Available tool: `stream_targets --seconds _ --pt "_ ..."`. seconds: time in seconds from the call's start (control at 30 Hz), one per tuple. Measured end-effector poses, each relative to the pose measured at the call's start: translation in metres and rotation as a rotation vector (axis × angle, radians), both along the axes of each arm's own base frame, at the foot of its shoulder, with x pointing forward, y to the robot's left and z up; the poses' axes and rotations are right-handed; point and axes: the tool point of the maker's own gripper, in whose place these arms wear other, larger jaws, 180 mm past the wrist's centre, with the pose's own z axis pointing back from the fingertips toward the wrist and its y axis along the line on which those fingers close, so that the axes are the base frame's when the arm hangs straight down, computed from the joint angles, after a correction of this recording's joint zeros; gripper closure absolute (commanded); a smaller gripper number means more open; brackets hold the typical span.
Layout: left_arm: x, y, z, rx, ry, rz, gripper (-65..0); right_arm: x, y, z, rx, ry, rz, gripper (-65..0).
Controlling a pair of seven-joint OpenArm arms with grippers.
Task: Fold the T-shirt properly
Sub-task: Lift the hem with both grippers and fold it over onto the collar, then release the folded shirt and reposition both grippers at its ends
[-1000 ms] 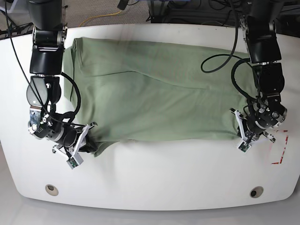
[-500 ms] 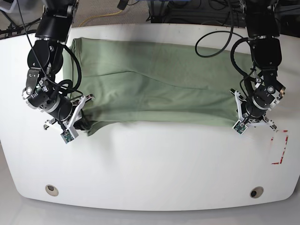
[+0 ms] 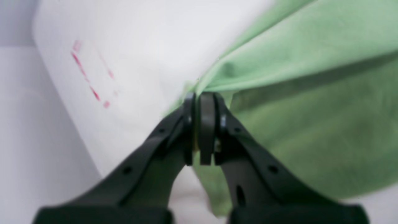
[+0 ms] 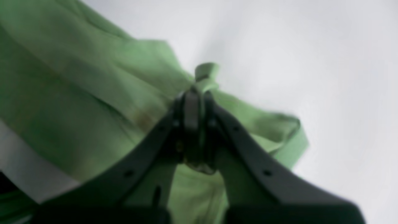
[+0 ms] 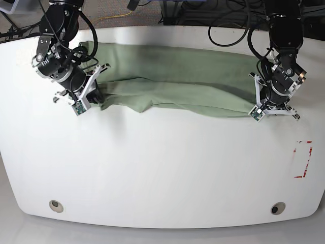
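- The fingers (image 3: 206, 124) of the left gripper (image 3: 202, 96) are pressed together on a bunched corner of the T-shirt (image 5: 172, 84), with green cloth fanning out from the tips in the left wrist view.
- The right gripper (image 4: 199, 93) is likewise clamped on the cloth; a small nub of fabric sticks up just past its tips, and a loose flap, perhaps a sleeve, hangs beside it.
- The T-shirt lies across the far half of the table (image 5: 162, 173) as a long band, its long axis running side to side between the two arms.
- In the base view the right gripper (image 5: 94, 89) holds the near edge at that view's left end and the left gripper (image 5: 256, 104) holds it at the right end, so each arm has its own corner and neither is nearer the middle.
- The held edge sits lifted over the rest of the cloth, which lies beyond the fingers toward the far edge; the fold line would run along the long axis.
- My reading: the lengthwise fold is partway over, and the coming move depends on both ends travelling together so the edge lands straight.
- A red marked rectangle (image 5: 303, 159) sits on the table, well apart from the cloth.
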Motion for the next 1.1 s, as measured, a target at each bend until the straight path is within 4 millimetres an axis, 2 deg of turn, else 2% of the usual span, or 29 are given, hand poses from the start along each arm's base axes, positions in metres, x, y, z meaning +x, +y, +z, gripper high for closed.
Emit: stream_targets --seconds 0.1,0.2,0.33,0.43,0.57,0.67,0.7,0.77,0.83,0.9,0.93,1.03,1.1 --pt "-0.014 0.012 -0.005 0.025 0.026 0.021 0.0 -0.009 -0.013 -0.004 0.017 0.017 -0.06 0.0" --pt "-0.025 0.021 -0.009 0.051 0.048 0.037 0.0 -0.018 -0.008 -0.003 0.09 0.038 -0.049 0.0" --pt "-0.038 0.019 -0.018 0.048 0.082 0.031 0.0 -0.033 -0.014 -0.007 0.129 0.072 -0.075 0.0" --pt "-0.048 0.017 -0.024 0.043 0.104 0.026 0.0 -0.047 -0.02 -0.018 0.105 0.126 -0.088 0.0" --pt "-0.058 0.018 -0.03 0.046 0.131 0.022 0.0 -0.054 -0.017 -0.021 0.121 0.137 -0.087 0.0" --pt "-0.059 0.018 -0.031 0.047 0.136 0.025 0.0 -0.062 -0.018 -0.026 0.116 0.161 -0.089 0.0" --pt "-0.057 0.018 -0.03 0.044 0.13 0.023 0.0 -0.063 -0.018 -0.027 0.115 0.165 -0.09 -0.5" --pt "-0.057 0.017 -0.03 0.043 0.129 0.022 -1.4 -0.065 -0.018 -0.028 0.114 0.17 -0.09 -7.9" --pt "-0.058 0.018 -0.031 0.044 0.132 0.022 -11.0 -0.068 -0.018 -0.029 0.115 0.177 -0.091 -21.4" --pt "-0.059 0.019 -0.031 0.052 0.135 0.023 -26.0 -0.072 -0.019 -0.032 0.111 0.189 -0.094 -33.8" --pt "-0.059 0.019 -0.031 0.053 0.135 0.024 -33.5 -0.074 -0.02 -0.033 0.11 0.195 -0.095 -37.3" --pt "-0.058 0.019 -0.031 0.055 0.135 0.023 -46.0 -0.078 -0.026 -0.033 0.114 0.198 -0.119 -39.3" --pt "-0.058 0.02 -0.03 0.057 0.135 0.025 -46.9 -0.077 -0.035 -0.027 0.127 0.175 -0.152 -39.3"
